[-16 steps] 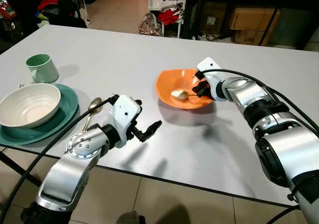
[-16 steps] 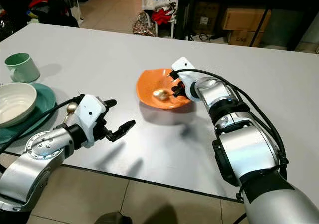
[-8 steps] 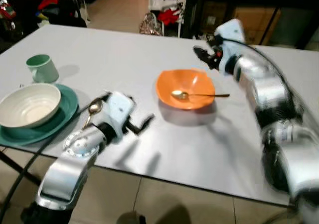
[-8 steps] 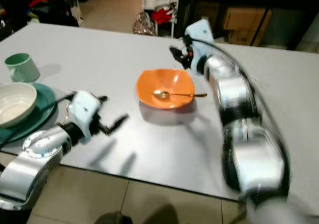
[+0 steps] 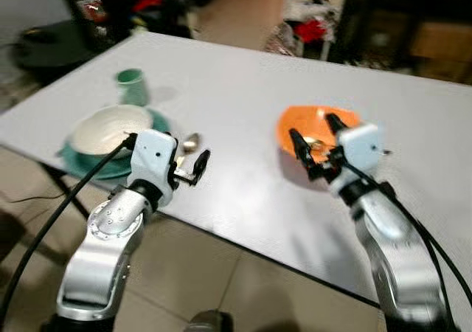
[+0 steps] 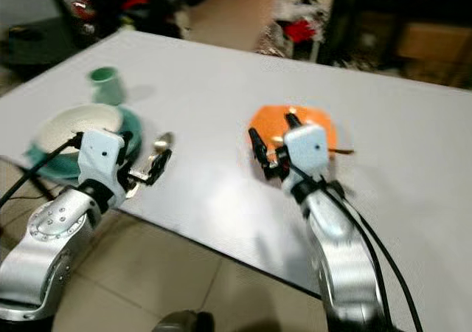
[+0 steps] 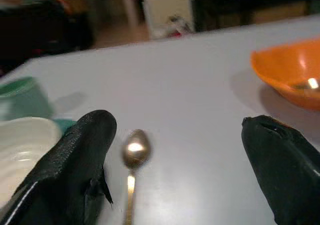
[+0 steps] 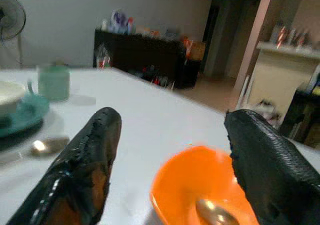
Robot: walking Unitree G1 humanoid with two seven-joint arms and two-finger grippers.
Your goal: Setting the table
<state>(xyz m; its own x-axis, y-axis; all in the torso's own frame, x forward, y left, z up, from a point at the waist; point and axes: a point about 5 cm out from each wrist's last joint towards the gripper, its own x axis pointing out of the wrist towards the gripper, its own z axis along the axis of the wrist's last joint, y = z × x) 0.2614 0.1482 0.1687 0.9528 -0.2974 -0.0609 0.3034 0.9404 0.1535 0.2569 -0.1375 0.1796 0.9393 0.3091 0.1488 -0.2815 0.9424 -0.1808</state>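
An orange bowl (image 5: 317, 129) with a spoon (image 8: 215, 214) in it sits mid-tabletop (image 5: 236, 88), the right gripper (image 5: 316, 142) spread wide and empty at its near rim, while the left gripper (image 5: 193, 166), also wide, hovers over a second spoon (image 7: 132, 157) beside the white bowl (image 5: 110, 128) on its teal plate (image 6: 133, 142).

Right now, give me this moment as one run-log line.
left gripper: open, over spoon | right gripper: open, above orange bowl, spoon inside | white bowl on teal plate
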